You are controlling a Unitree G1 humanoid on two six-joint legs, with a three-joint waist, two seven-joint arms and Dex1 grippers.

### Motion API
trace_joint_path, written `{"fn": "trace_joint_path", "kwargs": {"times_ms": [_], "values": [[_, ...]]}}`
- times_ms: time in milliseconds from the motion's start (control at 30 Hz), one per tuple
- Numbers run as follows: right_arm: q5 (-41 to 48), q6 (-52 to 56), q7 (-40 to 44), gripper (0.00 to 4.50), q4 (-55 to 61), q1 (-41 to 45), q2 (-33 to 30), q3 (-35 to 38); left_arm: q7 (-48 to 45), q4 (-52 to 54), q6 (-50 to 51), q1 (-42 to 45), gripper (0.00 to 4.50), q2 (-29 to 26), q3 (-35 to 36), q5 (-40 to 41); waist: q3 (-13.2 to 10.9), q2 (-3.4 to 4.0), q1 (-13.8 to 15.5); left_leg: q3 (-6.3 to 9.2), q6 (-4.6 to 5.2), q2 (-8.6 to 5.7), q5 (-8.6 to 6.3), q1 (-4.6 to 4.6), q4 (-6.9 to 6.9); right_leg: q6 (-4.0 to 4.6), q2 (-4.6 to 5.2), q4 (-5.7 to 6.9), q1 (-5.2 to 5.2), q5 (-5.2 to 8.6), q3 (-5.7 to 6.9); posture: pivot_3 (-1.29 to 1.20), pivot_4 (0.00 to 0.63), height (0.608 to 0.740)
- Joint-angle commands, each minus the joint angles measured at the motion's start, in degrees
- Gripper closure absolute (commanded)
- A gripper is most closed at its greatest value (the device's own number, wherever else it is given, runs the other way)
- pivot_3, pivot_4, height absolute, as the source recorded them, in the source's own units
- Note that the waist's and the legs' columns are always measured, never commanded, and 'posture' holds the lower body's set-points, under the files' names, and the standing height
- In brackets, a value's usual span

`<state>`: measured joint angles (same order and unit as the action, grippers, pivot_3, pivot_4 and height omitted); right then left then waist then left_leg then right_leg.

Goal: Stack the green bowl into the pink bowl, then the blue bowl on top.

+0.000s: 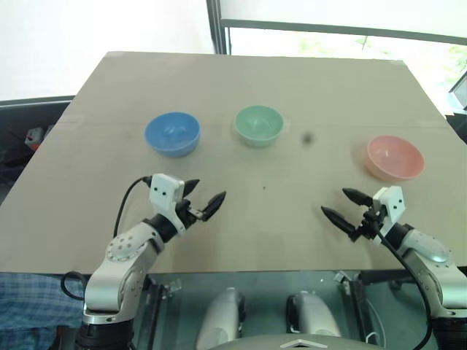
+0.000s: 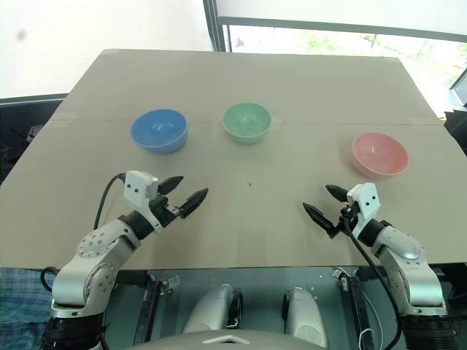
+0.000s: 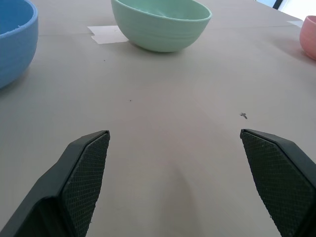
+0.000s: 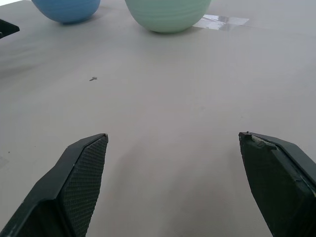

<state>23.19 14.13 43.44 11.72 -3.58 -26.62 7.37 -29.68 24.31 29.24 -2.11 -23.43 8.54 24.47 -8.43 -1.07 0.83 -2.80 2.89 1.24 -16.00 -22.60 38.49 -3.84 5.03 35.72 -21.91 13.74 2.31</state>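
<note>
We see three bowls sitting apart in a row across the middle of the tan worktop — the blue bowl left of centre, the green bowl at centre, the pink bowl far right. Lower left, the left gripper hangs with fingers spread wide and empty — lower right, the right gripper does the same, short of the pink bowl.
</note>
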Motion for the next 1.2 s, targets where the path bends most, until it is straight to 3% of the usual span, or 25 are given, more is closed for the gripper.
{"fn": "trace_joint_path", "kwargs": {"times_ms": [33,900,1067,1200], "values": [[0.0,-1.94,0.53,0.04,0.57,-0.38,-0.45,0.5,-0.7,2.31,-1.72,1.1,0.0,-0.7,-0.15,0.38,0.0,0.0,0.0,0.0,0.0,0.0,0.0,0.0,0.0,0.0,0.0,0.0,0.0,0.0,0.0,0.0,0.15,0.74],[-2.22,-4.89,-0.77,0.04,-1.74,0.14,-0.54,0.87,-6.74,-2.96,-2.85,5.54,0.0,-3.93,-0.01,2.46,0.01,0.0,-0.01,-0.02,-0.01,-0.01,0.01,0.03,0.01,-0.01,-0.04,0.02,0.02,0.0,-0.01,0.0,0.15,0.74],[-5.68,0.84,-5.89,0.04,-4.93,4.36,-5.29,4.14,-11.18,0.29,2.04,11.81,0.0,-6.96,-2.01,6.97,0.0,0.0,0.06,-0.01,0.0,-0.03,0.01,0.02,0.11,-0.01,-0.04,0.09,0.03,0.0,0.0,0.0,0.15,0.74],[-12.14,-2.85,-7.02,0.04,-7.33,7.05,-11.09,3.62,-15.73,1.31,4.78,15.12,0.0,-8.7,-3.05,11.91,0.0,0.01,-0.07,-0.02,0.0,-0.03,0.01,0.01,0.13,-0.02,-0.05,0.08,0.03,-0.01,-0.01,0.0,0.15,0.74]]}}
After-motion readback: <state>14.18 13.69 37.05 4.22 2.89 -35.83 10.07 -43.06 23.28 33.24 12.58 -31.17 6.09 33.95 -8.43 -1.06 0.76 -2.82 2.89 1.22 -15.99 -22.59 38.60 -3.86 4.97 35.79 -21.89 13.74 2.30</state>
